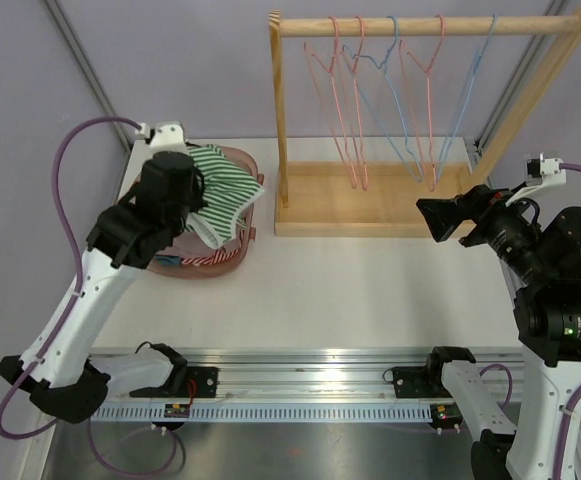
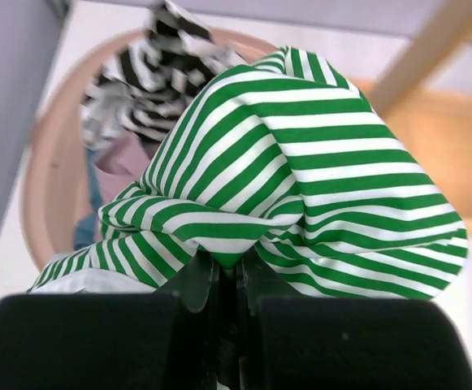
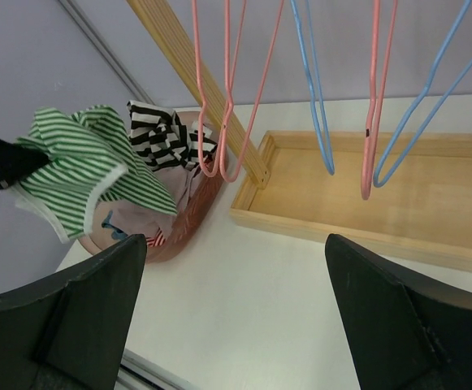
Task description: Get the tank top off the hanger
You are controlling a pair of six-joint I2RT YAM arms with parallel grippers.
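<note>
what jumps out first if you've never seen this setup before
The green-striped tank top, bunched up and pinched in the shut left gripper over the pink basket at the back left. Next, the wooden rack at the back right, its pink and blue wire hangers all bare, with the open right gripper facing it.

Tank top (image 2: pixel 317 162) green-and-white striped; basket (image 2: pixel 36 187) pink; another cloth (image 3: pixel 166 134) black-and-white striped; hangers (image 3: pixel 367 134) pink and blue; rack (image 1: pixel 279 120) pale wood; table (image 1: pixel 370 290) white

bright, even light; left wrist background seemingly blurred
</note>
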